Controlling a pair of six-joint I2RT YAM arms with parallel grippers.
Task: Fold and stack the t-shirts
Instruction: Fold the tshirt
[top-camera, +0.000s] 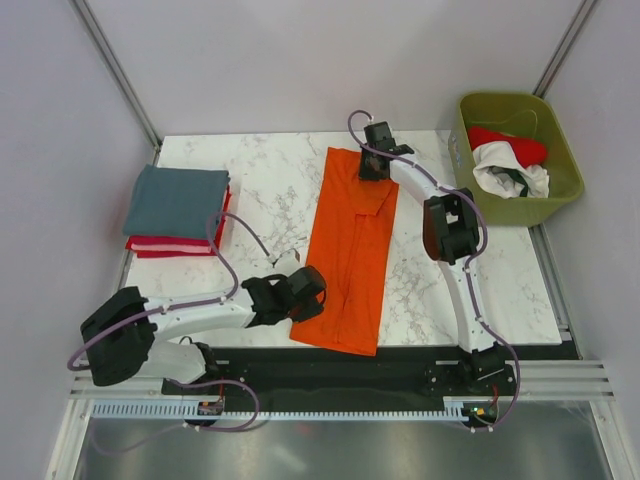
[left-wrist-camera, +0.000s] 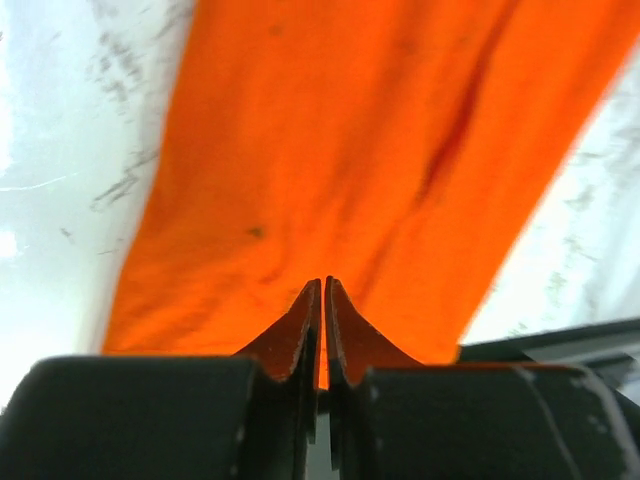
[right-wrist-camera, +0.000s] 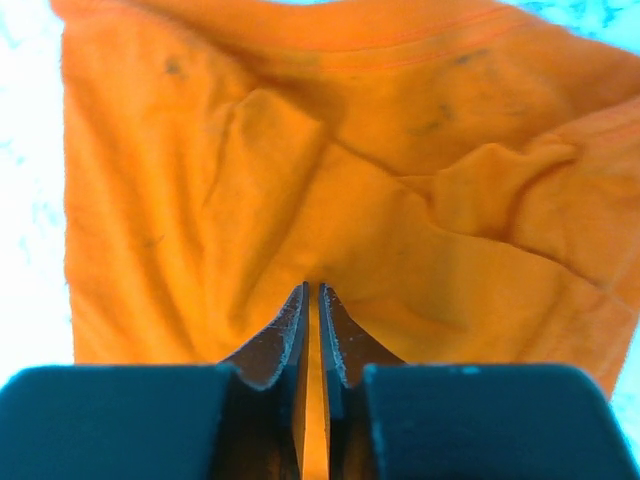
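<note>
Orange shirt (top-camera: 350, 250) laid out as a long strip, both claws closed but empty just above it.
It runs lengthwise down the middle of the marble surface (top-camera: 270, 180). Left claw (top-camera: 312, 285) is squeezed nearly flat over its near-left edge, and right claw (top-camera: 372, 165) is the same over the far end, with no cloth between the jaws. Grey-blue shirt (top-camera: 175, 200) sits folded on red shirts (top-camera: 150, 243) at far left. White shirt (top-camera: 510, 175) and a red tee (top-camera: 515, 145) are in the green bin (top-camera: 560, 190) off right.
</note>
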